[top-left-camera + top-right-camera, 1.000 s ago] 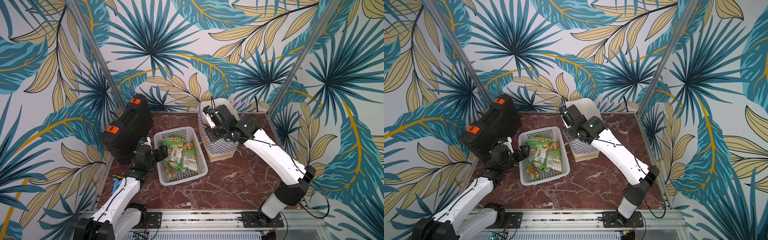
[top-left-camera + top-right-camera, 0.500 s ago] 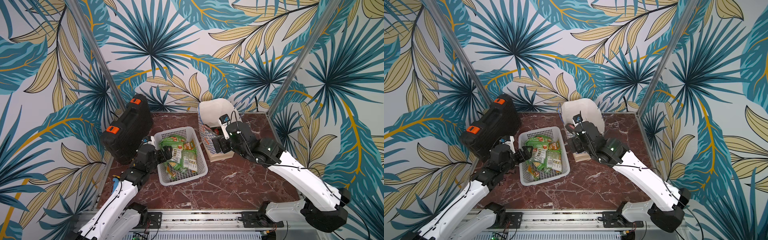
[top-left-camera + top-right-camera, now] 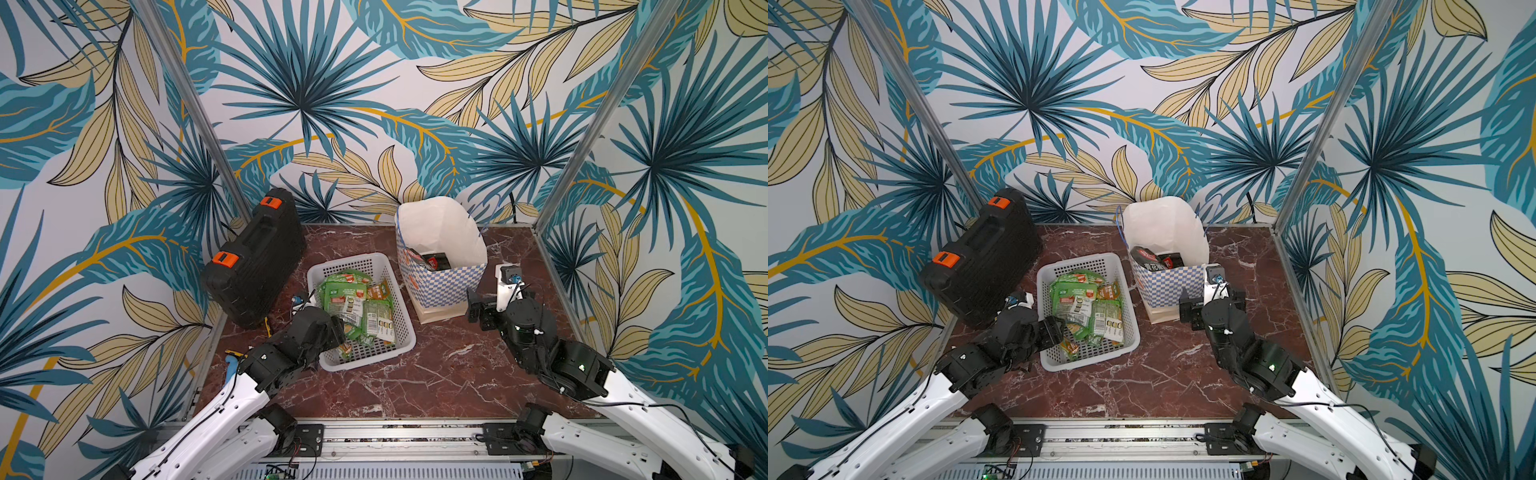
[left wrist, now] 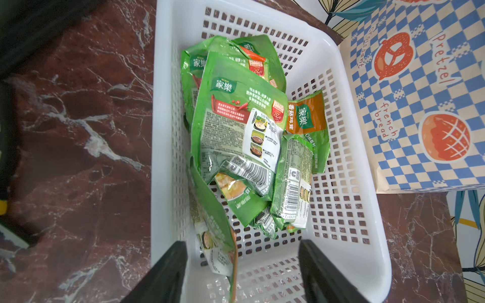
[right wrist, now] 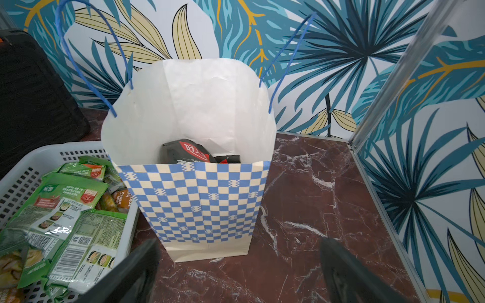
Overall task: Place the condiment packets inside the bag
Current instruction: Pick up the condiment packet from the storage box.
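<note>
- Green packets (image 4: 236,126) heaped in white basket (image 4: 341,236).
- Checkered bag (image 5: 199,204) upright beside it, dark pouch (image 5: 189,153) inside.
- Left claw (image 4: 242,244) open, straddling a packet for pickup.
- Right claw (image 5: 240,242) open, empty, facing bag.

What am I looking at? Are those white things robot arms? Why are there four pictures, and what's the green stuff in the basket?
Yes, those are two robot arms. Each ends in a two-fingered pincher called a gripper. Two pictures come from two cameras up high, looking down on everything. The other two come from small cameras on the arms' wrists.

On the marble table sit a white basket full of green and orange sauce packets, a checkered paper bag and a black case. A dark pouch already lies inside the bag.

The left gripper reaches into the basket, open, with one green packet's edge between its fingers. The right gripper is open and empty, in front of the bag.
</note>
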